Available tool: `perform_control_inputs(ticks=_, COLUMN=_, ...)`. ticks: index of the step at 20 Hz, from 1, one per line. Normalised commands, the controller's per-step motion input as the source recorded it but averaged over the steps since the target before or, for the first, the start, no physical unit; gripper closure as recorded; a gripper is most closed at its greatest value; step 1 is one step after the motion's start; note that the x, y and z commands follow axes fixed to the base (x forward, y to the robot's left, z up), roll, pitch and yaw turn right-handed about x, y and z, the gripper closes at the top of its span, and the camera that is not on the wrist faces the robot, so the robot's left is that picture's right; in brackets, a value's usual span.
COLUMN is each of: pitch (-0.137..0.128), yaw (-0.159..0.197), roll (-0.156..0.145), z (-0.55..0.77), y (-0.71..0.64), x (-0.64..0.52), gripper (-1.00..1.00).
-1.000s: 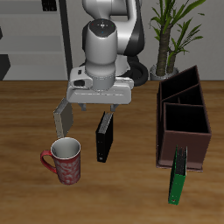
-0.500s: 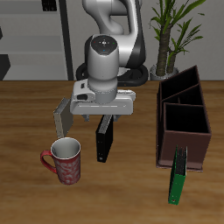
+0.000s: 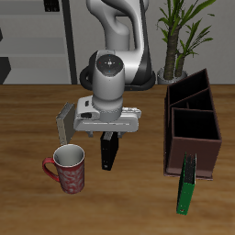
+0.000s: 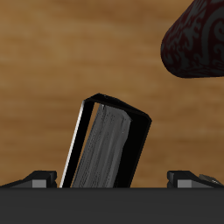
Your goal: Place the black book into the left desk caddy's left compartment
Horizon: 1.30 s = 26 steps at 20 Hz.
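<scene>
Black book (image 3: 109,151): thin, plain black cover, stands upright on table (image 3: 27,128), roughly mid-table, upper part hidden behind robot hand in exterior view. Wrist view: book (image 4: 109,144) shows pale grey page edge framed by black cover, appears slightly tilted.

Left desk caddy (image 3: 190,124): dark brown wooden open-top box, upright, well apart from book. Left compartment (image 3: 188,93): narrower end section farther back, taller sloping walls; inside looks empty, though partly shadowed.
</scene>
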Motion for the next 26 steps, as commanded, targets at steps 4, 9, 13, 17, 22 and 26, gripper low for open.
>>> perform_control_inputs(ticks=4, pitch=0.037, yaw=-0.019, roll=0.014, z=-0.26, y=0.0, x=0.03, gripper=1.0)
perform_control_inputs(ticks=9, pitch=0.015, yaw=-0.018, roll=0.008, z=-0.12, y=0.11, x=0.01, gripper=1.0)
perform_control_inputs(ticks=13, pitch=-0.007, yaw=-0.01, roll=0.006, z=0.09, y=0.11, x=-0.03, gripper=1.0)
perform_control_inputs(ticks=17, pitch=-0.026, yaw=-0.052, roll=0.003, z=0.46, y=0.19, x=-0.16, gripper=1.0)
perform_control_inputs(ticks=22, pitch=-0.043, yaw=-0.007, roll=0.019, z=0.64, y=0.26, x=-0.28, gripper=1.0)
perform_control_inputs(ticks=26, pitch=-0.042, yaw=-0.042, roll=-0.044, z=0.66, y=0.07, x=-0.33, gripper=1.0)
